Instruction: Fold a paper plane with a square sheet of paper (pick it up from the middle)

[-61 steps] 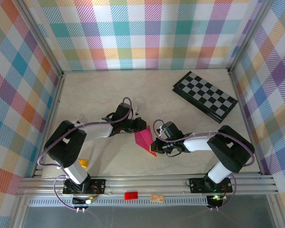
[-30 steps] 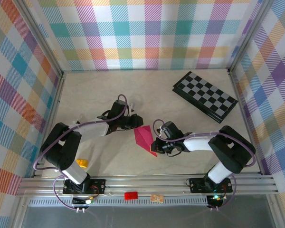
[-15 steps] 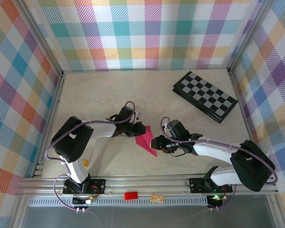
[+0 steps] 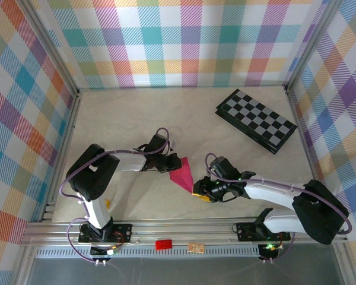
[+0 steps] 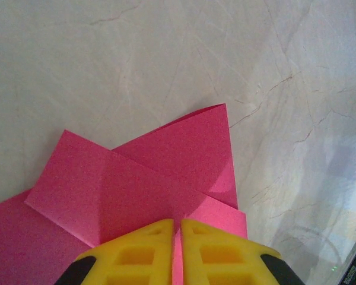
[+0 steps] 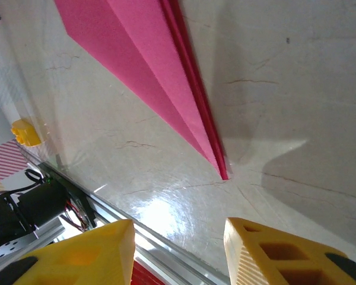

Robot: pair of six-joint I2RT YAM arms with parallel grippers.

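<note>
Slim magenta-pink folded paper plane [image 4: 183, 173], mid-surface [image 4: 130, 119]: 10 o'clock tail pressed flat under closed left gripper [image 4: 170, 163], apparently anchoring it; 5 o'clock tip lies free before parted right gripper [image 4: 201, 193].

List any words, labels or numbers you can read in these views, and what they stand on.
No readable text.
Small red rectangular tag and tan square tag on the front rail: too small to read.
Folded magenta-pink paper plane and black-and-grey checkerboard: no print visible.
</note>
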